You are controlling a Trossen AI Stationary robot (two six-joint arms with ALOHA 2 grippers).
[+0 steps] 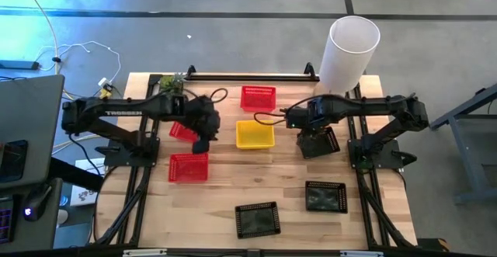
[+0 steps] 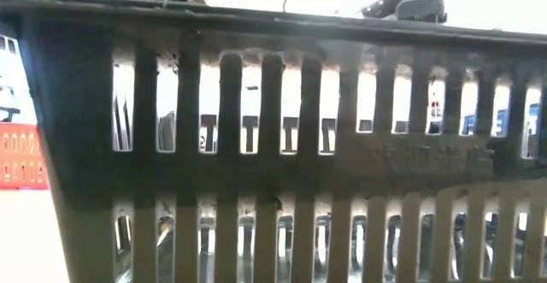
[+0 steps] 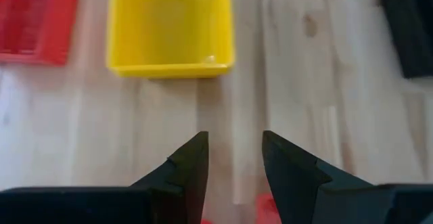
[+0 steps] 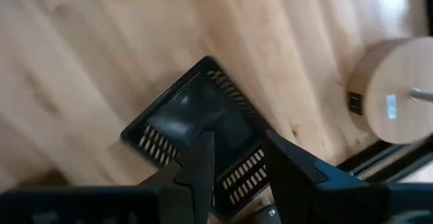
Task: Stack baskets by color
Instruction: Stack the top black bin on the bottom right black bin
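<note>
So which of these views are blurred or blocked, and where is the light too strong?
Low view: a black basket right at the lens fills the frame, soft, with a washed-out white background behind its slots. Left wrist view: the yellow basket is slightly soft. Right wrist view: the wood looks blurred and bright at the corner.
</note>
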